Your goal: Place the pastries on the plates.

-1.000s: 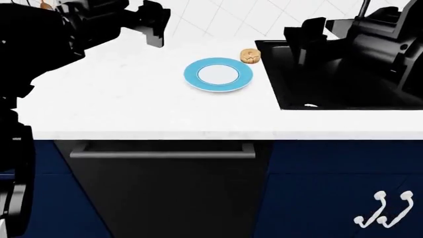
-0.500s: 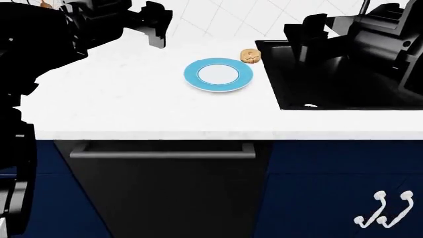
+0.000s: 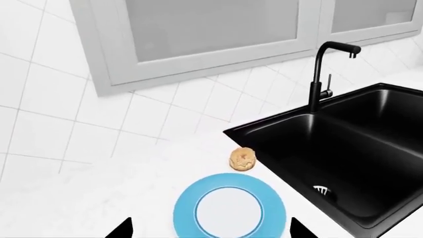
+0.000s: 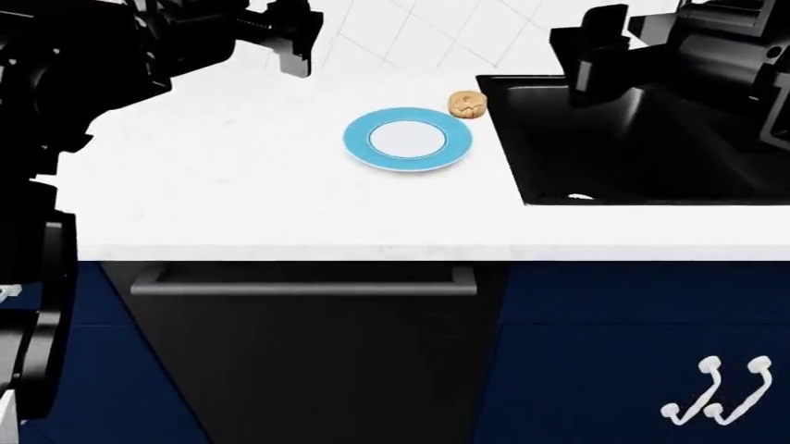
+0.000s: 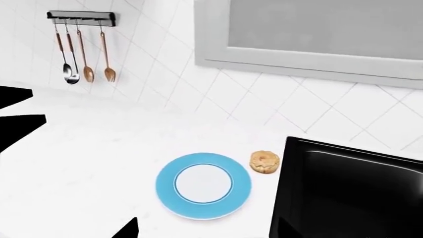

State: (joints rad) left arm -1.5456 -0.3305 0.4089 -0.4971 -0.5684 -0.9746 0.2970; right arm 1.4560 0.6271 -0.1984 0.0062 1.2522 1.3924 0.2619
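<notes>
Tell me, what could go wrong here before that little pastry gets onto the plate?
1. The pastry sits right beside the black sink; a clumsy nudge could tip it in.
2. It also lies close to the plate, so jaws coming down might bump the rim and slide the plate.
3. Only one pastry and one plate are in view; the others may need searching for.

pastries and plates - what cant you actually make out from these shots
- Second pastry and solid blue plate: in no view; only the round pastry and the blue-rimmed plate show.
- Left gripper: head view, a black silhouette against black arm, so open or shut is unclear; its wrist view shows only finger tips at the frame edge.
- Right gripper: the same, dark against the sink.
- Sink drain: head view, too small to read.
</notes>
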